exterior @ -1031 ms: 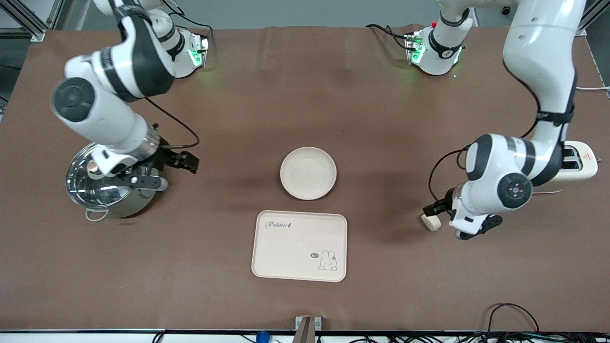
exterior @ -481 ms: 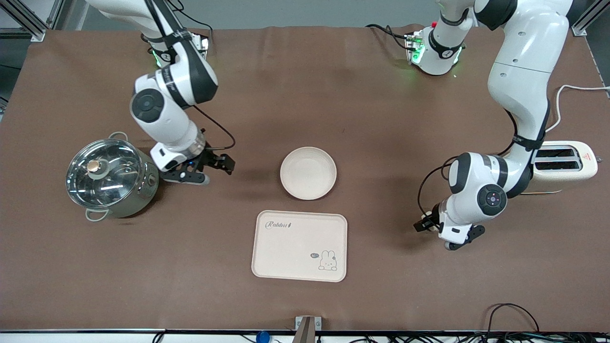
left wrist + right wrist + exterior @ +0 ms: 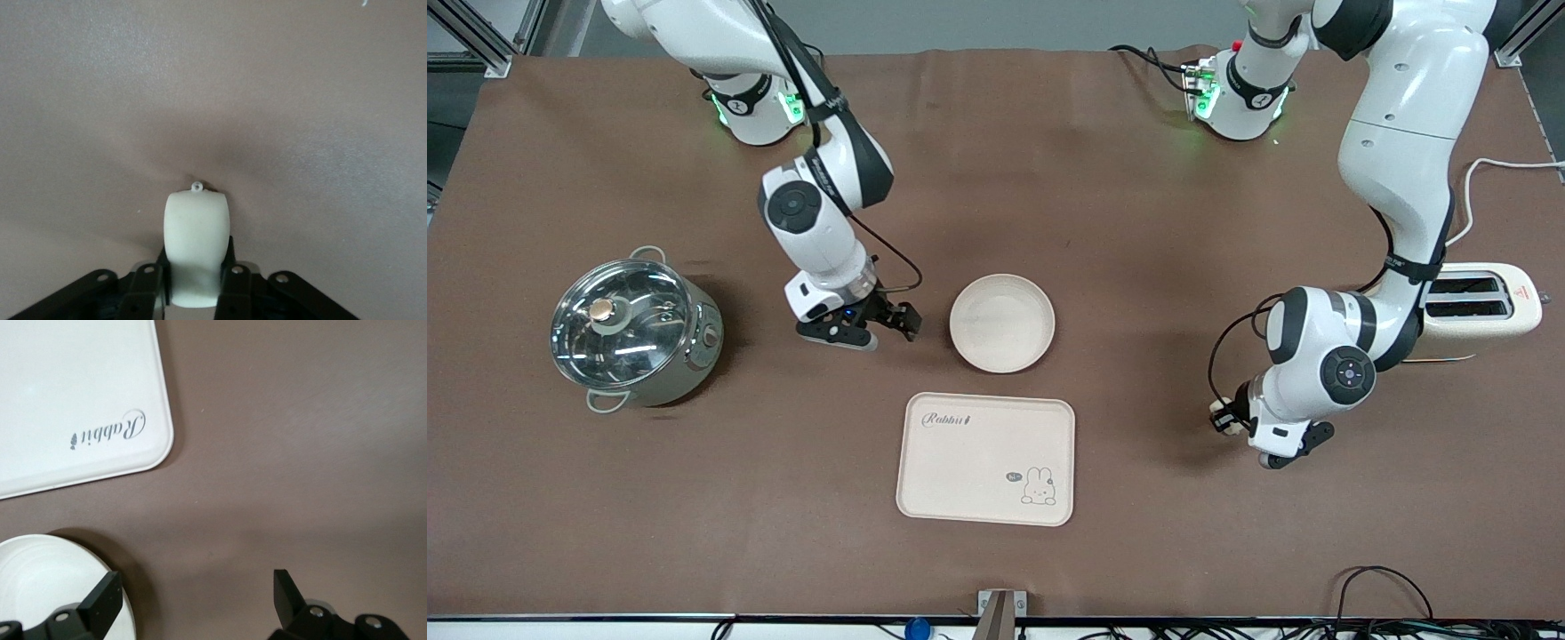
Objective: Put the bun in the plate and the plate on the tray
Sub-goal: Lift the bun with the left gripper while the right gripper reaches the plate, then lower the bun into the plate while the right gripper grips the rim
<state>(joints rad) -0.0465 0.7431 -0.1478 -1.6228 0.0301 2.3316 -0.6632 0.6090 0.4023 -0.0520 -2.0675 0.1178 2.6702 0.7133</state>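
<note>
The bun is a pale cream puck, and my left gripper is shut on it, low over the brown table toward the left arm's end. In the front view the bun is mostly hidden by the left gripper. The round cream plate lies mid-table, and the rectangular Rabbit tray lies nearer to the front camera. My right gripper is open and empty, well above the table beside the plate's rim on the right arm's side. The right wrist view shows its open gripper, the plate's edge and the tray's corner.
A steel pot with a glass lid stands toward the right arm's end. A cream toaster with a white cable stands toward the left arm's end. Bare brown table cloth lies around the tray.
My right arm has swung from over the pot to beside the plate. My left gripper has come down over the bun and shut on it.
</note>
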